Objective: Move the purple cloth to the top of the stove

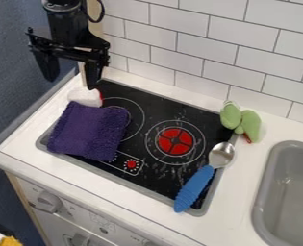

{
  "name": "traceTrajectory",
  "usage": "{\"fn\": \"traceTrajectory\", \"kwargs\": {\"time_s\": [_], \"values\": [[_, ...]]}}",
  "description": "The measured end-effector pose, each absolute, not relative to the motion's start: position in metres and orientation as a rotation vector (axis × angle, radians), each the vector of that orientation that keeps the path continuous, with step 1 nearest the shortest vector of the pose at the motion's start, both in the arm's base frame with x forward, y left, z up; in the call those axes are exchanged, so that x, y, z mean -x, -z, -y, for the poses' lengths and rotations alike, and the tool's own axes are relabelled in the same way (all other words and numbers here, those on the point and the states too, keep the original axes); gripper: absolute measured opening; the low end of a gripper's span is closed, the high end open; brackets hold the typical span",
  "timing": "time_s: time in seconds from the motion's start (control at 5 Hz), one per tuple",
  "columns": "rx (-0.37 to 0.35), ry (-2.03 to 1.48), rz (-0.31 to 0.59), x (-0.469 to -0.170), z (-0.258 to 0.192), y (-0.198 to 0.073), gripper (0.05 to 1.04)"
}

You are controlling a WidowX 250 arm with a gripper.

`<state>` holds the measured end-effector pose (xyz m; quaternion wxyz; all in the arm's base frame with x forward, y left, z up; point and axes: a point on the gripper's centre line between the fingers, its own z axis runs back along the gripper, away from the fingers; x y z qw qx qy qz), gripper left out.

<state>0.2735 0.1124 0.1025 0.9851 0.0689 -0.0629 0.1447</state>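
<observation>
The squarish, nubby purple cloth (88, 130) lies frontward on the flat black stove (210, 129) from the black two-finger gripper (70, 82), whose spread, empty jaws hang near the stove's rear-left corner.

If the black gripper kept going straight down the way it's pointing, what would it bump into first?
Probably the small white thing with a bit of red, or the purple cloth right beside it. I can't tell how high the gripper is, so that's a guess.
</observation>
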Motion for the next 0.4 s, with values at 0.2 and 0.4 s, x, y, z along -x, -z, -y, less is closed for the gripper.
{"fn": "traceTrajectory", "kwargs": {"time_s": [0.2, 0.4], "values": [[-0.134, -0.297, 0.087, -0.271, -0.112, -0.090, 1.001], [-0.160, -0.331, -0.003, -0.264, -0.116, -0.048, 1.001]]}}
